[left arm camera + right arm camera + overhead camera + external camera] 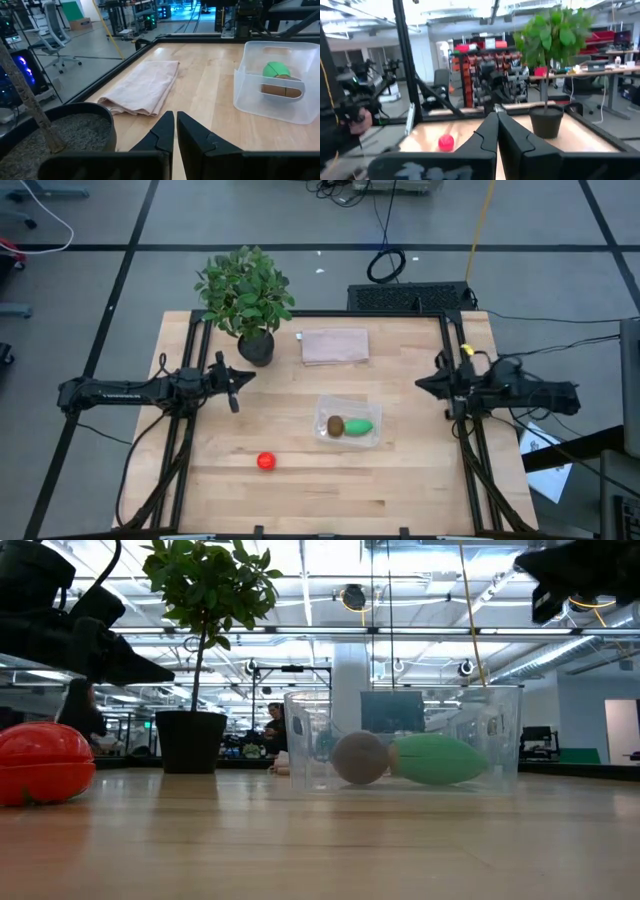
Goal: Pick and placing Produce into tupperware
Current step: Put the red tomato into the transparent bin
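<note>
The clear tupperware (349, 426) stands on the table right of centre. Inside it a brown kiwi-like piece (335, 425) and an elongated green piece (359, 427) lie side by side on its floor; the low view shows them touching (358, 757) (435, 759). A round red piece (266, 461) rests on the bare wood nearer the front edge, left of the container. My left gripper (248, 377) hangs at the table's left side beside the plant pot, shut and holding nothing (175, 122). My right gripper (421, 383) hovers over the right edge, shut and holding nothing (496, 120).
A leafy potted plant (247, 298) stands at the far left, close to my left gripper. A pinkish folded flat piece (334, 346) lies at the far middle. Black frame rails (452, 370) run along the table's sides. Bare wood lies between the red piece and the container.
</note>
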{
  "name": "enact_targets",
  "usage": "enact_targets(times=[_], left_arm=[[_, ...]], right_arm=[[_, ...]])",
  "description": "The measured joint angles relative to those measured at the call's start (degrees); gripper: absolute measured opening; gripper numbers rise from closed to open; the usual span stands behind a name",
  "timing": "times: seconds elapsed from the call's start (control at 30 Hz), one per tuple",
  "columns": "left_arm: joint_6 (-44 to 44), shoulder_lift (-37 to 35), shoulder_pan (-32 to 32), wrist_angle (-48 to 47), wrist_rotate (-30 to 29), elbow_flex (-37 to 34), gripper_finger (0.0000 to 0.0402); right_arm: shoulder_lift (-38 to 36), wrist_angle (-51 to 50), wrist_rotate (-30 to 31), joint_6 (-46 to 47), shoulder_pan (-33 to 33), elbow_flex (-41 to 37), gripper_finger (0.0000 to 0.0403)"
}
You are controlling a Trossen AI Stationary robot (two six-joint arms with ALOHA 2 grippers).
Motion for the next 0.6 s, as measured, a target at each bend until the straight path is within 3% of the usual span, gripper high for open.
enact_targets(times=[0.23,0.6], left_arm=[[0.4,0.0,0.0,0.8,0.6,0.0,0.0026],[1.5,0.0,0.0,1.4,0.8,0.0,0.0026]], right_arm=[[0.0,3.3,-1.7,-6.6,0.0,-6.4,0.0000],[0.0,3.3,-6.2,-10.8,0.0,-7.7,0.0000]])
